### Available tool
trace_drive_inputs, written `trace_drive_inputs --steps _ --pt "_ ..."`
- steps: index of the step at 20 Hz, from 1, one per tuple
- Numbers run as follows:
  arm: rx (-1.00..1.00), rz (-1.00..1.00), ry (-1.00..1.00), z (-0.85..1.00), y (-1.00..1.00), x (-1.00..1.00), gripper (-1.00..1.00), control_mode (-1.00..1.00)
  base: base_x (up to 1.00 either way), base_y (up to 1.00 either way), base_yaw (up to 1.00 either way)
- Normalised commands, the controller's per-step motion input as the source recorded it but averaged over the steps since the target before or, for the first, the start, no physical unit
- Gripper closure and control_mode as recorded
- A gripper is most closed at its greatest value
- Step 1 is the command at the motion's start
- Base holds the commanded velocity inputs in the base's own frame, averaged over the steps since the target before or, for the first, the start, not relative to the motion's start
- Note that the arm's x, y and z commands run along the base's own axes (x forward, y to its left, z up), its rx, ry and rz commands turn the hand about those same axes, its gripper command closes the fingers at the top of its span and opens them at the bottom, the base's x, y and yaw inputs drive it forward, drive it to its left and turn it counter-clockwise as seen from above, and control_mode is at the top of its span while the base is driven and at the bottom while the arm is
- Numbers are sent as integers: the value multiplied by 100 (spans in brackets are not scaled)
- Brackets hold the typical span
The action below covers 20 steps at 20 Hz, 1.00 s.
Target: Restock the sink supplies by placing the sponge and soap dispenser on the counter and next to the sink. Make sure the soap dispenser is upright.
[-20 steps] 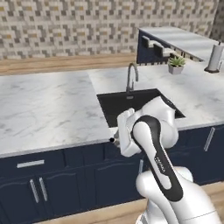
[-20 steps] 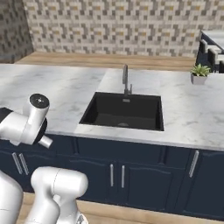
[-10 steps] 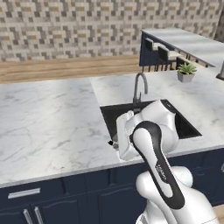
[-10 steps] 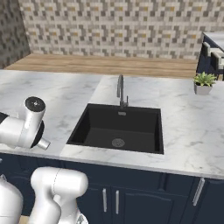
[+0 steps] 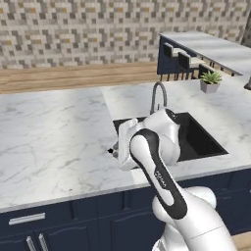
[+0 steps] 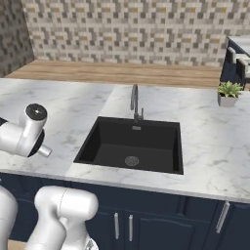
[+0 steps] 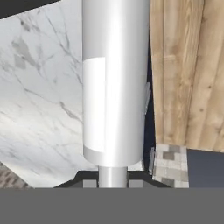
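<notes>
The soap dispenser (image 7: 114,87), a white-grey cylinder, runs up the middle of the hand view, and my gripper (image 7: 112,183) is shut on its narrow end. In the left base view my hand (image 5: 120,147) hangs over the marble counter (image 5: 54,137) just left of the black sink (image 5: 196,139), mostly hidden behind my own arm. The right base view has the sink (image 6: 134,144) at centre with its chrome faucet (image 6: 134,100) behind it. The sponge is out of view.
A small potted plant (image 6: 228,93) stands on the counter to the right of the sink. A second counter with dark stools (image 5: 211,49) lies at the back right. Navy cabinets with silver handles (image 6: 122,224) run below the slab.
The base has driven, so both base views have shifted and the counter and sink now look closer. The grip on the soap dispenser is unchanged.
</notes>
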Motion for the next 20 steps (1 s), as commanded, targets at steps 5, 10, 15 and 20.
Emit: trace_drive_inputs --steps 5,10,15,20 --pt "10 18 0 -1 0 98 100 -100 0 0 0" --pt "11 21 0 -22 0 88 100 -100 0 0 0" --pt "24 34 5 0 -31 90 100 -100 0 0 0" --pt "26 23 11 0 -11 86 100 -100 0 0 0"
